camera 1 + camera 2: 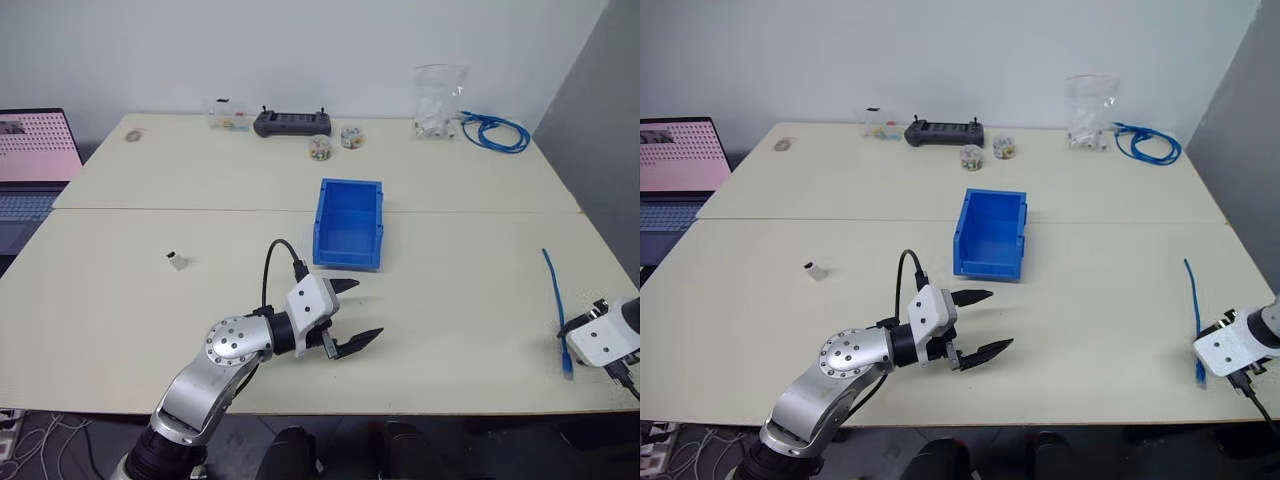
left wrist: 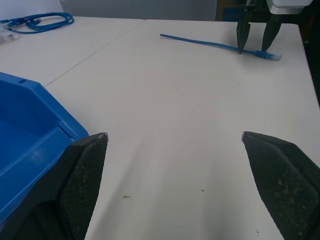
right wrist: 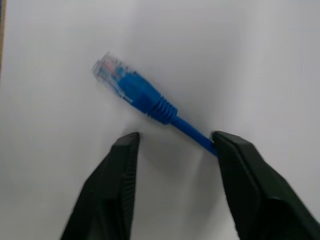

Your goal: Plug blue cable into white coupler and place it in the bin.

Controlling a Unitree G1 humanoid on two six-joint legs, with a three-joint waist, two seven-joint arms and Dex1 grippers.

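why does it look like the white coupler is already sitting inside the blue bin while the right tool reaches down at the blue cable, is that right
Not quite. The white coupler lies on the bare table, well to the left of the blue bin, as the left eye view shows. The rest holds: the right tool is down at the blue cable near its plug.

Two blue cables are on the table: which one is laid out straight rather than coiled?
The blue cable near the table's right edge, beside the right end effector. It lies as a single straight strand; the other, the coiled cable, is bundled at the far right corner.
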